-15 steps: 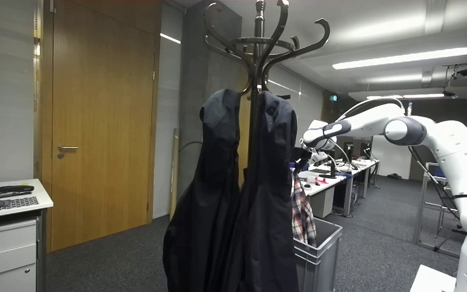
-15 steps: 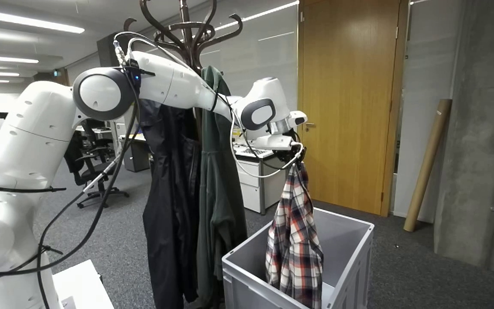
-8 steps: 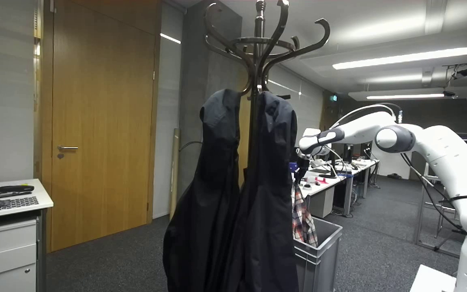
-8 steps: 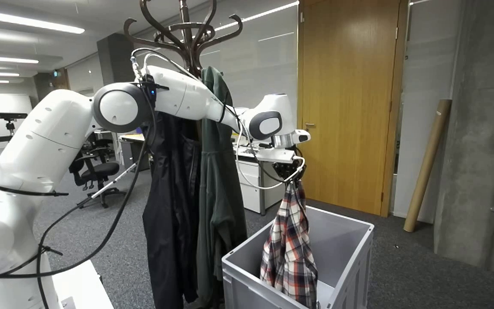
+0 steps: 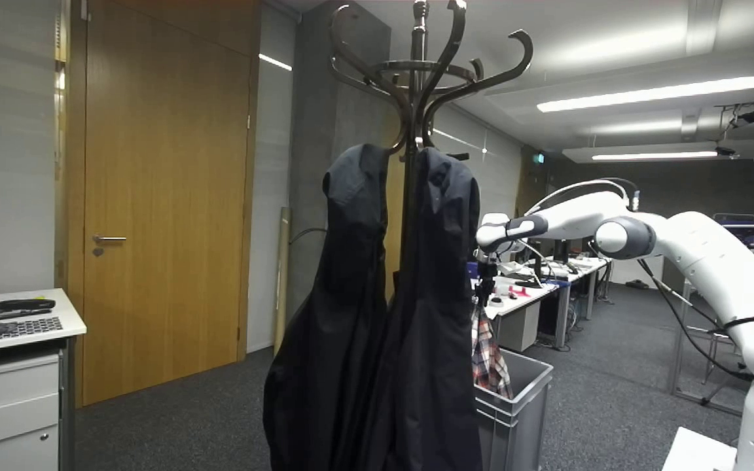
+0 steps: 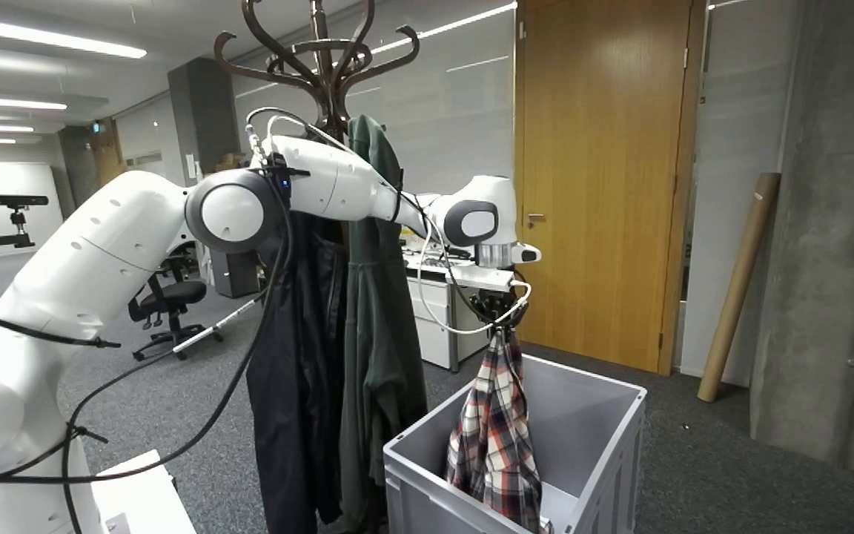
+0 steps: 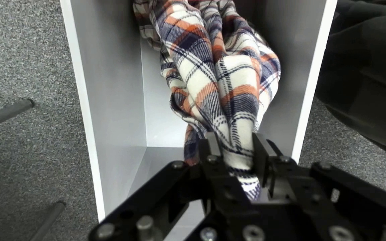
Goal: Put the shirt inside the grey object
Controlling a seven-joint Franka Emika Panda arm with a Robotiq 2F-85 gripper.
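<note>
Shirt (image 6: 497, 437), checked in red, white and dark blue, is held by its gathered upper end in the gripper (image 7: 236, 144), whose fingers (image 7: 261, 155) are clenched on the cloth. In the wrist view, the bunched fabric is pinched directly between the fingertips, and a short piece of it is seen past them, toward the palm. From the grip, the rest of the shirt is spread in long folds toward the top of that view, with the pale floor of the grey bin (image 7: 112, 83) seen beside it.

In both exterior views, the shirt is suspended below the gripper, narrow at the grip and wider lower down. Its upper part is seen above the bin's rim, while its lower part is enclosed by the walls. Whether the bin's floor is touched cannot be told, since the lowest folds are partly hidden by the near wall. The gripper is held over the bin, apart from its rim, by the white arm (image 6: 319, 182). In an exterior view, part of the bin is hidden by a dark jacket (image 5: 439, 314) hung on a coat rack (image 5: 419, 44).
</note>
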